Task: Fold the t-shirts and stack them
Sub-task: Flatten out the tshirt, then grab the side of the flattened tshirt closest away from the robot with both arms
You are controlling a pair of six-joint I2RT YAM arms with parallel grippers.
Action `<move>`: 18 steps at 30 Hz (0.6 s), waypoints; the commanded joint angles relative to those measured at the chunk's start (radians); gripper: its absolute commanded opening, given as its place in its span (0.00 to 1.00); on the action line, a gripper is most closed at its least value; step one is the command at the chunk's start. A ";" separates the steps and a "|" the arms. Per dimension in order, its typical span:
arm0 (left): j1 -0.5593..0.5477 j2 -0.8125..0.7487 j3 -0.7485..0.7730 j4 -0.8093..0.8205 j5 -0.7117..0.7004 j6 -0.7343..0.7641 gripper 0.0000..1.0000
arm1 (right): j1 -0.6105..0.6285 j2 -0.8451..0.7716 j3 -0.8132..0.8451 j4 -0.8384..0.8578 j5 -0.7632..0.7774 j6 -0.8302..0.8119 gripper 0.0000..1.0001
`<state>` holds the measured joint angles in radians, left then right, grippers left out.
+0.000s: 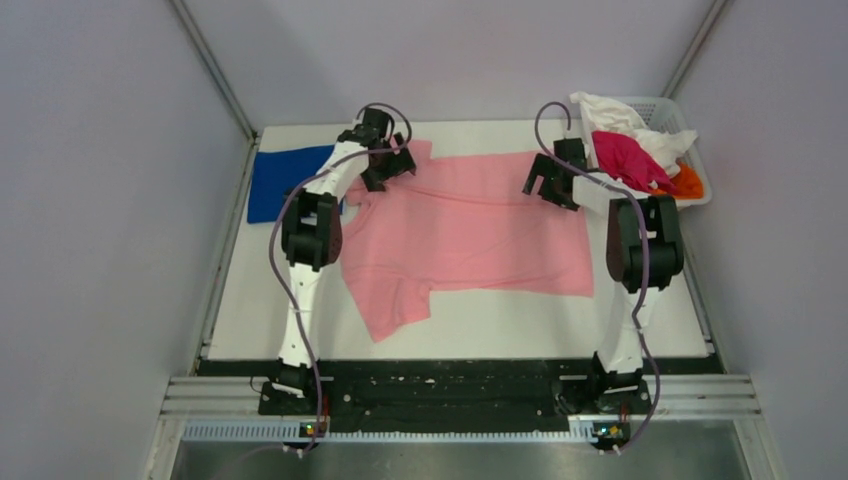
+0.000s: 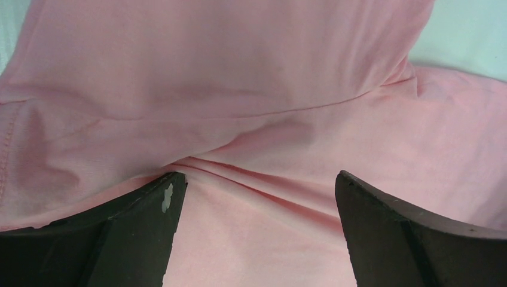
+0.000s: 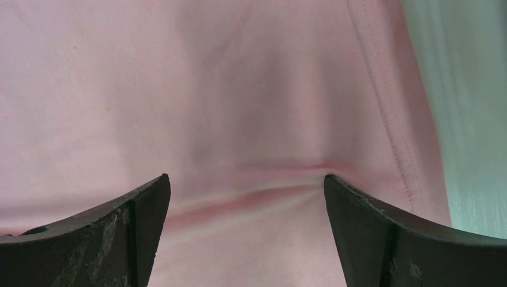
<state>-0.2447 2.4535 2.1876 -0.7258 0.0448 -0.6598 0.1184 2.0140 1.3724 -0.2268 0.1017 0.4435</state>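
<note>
One counter: white flat counter [image 1: 480,325]; carries the work at mid-table, within reach of both arms
One shirt spread: light pink cotton t-shirt [image 1: 470,225] lies flat, sleeves to the left, hem to the right; likely laid out for folding
One shirt aside: royal blue t-shirt [image 1: 280,180] at the far left corner; perhaps the start of the stack
Basket: white slotted plastic basket [image 1: 672,108], far right; holds magenta, white and orange shirts awaiting their turn
Left gripper [image 2: 257,185]: jaws wide, holding nothing; over a crease by the far sleeve
Right gripper [image 3: 245,185]: jaws wide, holding nothing; near the far hem, cloth puckered between the fingers; probably poised to pinch
</note>
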 commanded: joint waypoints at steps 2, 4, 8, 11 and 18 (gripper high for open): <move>-0.005 -0.078 -0.056 0.001 0.051 0.022 0.99 | -0.003 -0.061 -0.001 -0.073 -0.045 -0.052 0.99; -0.018 -0.183 -0.145 0.007 0.036 0.040 0.99 | 0.009 -0.146 -0.039 -0.079 -0.026 -0.057 0.99; -0.059 -0.473 -0.432 0.032 -0.006 0.066 0.99 | 0.029 -0.360 -0.207 -0.091 -0.008 -0.012 0.99; -0.112 -0.684 -0.674 0.032 -0.091 0.067 0.99 | 0.032 -0.550 -0.378 -0.089 0.018 0.065 0.99; -0.282 -1.085 -1.177 -0.013 -0.148 -0.084 0.98 | 0.030 -0.989 -0.733 -0.107 0.087 0.233 0.99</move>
<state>-0.4740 1.4887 1.2053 -0.7029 -0.0650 -0.6571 0.1440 1.1877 0.7685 -0.3119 0.1249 0.5602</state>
